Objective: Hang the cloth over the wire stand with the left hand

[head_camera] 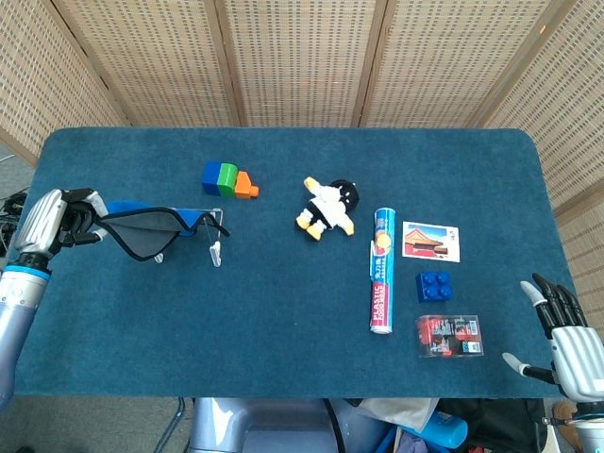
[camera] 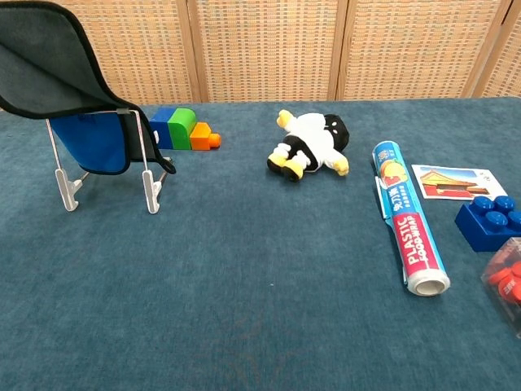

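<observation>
The cloth [head_camera: 151,229], grey on one face and blue on the other with a dark hem [camera: 49,69], lies across the top bar of the wire stand [camera: 145,167]. Its far edge hangs down behind the bar; its near part is stretched out toward the table's left edge. My left hand [head_camera: 58,219] grips that near edge, level with the stand and to its left. The stand's white feet [head_camera: 215,253] rest on the table. My right hand [head_camera: 564,340] hovers open off the table's near right corner, holding nothing. The chest view shows neither hand.
Blue, green and orange blocks [head_camera: 228,179] sit just behind the stand. A plush penguin [head_camera: 327,207] lies mid-table. A plastic wrap roll [head_camera: 381,270], a picture card [head_camera: 430,240], a blue brick [head_camera: 435,286] and a clear box of red pieces [head_camera: 449,336] lie to the right.
</observation>
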### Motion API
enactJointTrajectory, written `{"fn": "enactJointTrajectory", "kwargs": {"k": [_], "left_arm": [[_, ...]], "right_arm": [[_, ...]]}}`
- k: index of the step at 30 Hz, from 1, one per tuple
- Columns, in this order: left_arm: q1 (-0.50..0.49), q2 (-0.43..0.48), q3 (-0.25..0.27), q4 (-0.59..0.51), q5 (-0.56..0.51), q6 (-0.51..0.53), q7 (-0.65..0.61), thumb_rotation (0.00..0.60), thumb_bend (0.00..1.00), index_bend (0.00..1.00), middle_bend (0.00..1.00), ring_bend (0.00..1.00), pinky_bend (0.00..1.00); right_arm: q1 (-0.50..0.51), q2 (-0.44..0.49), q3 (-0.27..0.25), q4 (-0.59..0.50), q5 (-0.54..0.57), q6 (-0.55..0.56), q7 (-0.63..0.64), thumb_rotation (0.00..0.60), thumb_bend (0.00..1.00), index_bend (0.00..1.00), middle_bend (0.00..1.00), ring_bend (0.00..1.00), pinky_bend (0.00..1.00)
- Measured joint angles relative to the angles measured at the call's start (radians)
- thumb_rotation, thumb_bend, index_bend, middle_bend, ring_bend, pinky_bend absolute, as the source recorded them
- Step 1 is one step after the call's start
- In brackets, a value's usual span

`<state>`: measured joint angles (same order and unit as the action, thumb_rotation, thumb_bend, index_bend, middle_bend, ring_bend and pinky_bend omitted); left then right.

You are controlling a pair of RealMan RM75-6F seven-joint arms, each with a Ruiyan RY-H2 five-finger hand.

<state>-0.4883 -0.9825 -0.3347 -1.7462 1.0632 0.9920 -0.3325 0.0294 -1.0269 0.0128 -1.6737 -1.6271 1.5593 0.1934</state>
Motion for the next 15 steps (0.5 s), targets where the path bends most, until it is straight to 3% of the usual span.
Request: {"fn": "enactJointTrajectory", "kwargs": {"k": [10, 14, 15], "left_arm": [[-0.008, -0.023, 0.105, 0.145, 0.270, -0.099, -0.152, 0.600, 1.00, 0.81, 0.89, 0.84, 0.94], [-0.022, -0.059, 0.160, 0.222, 0.319, -0.132, -0.136, 0.600, 0.99, 0.79, 0.88, 0.83, 0.93], [-0.024, -0.069, 0.166, 0.234, 0.320, -0.133, -0.124, 0.600, 0.94, 0.78, 0.87, 0.82, 0.93]], "right_arm": [[0.000, 0.001, -0.001, -0.002, 0.000, -0.001, -0.002, 0.600, 0.00, 0.01, 0.00, 0.00, 0.00], [0.000, 0.003, -0.001, -0.003, 0.002, -0.002, -0.002, 0.600, 0.00, 0.01, 0.00, 0.00, 0.00], [-0.001, 0.003, -0.002, -0.003, 0.001, -0.002, -0.002, 0.600, 0.00, 0.01, 0.00, 0.00, 0.00]]}}
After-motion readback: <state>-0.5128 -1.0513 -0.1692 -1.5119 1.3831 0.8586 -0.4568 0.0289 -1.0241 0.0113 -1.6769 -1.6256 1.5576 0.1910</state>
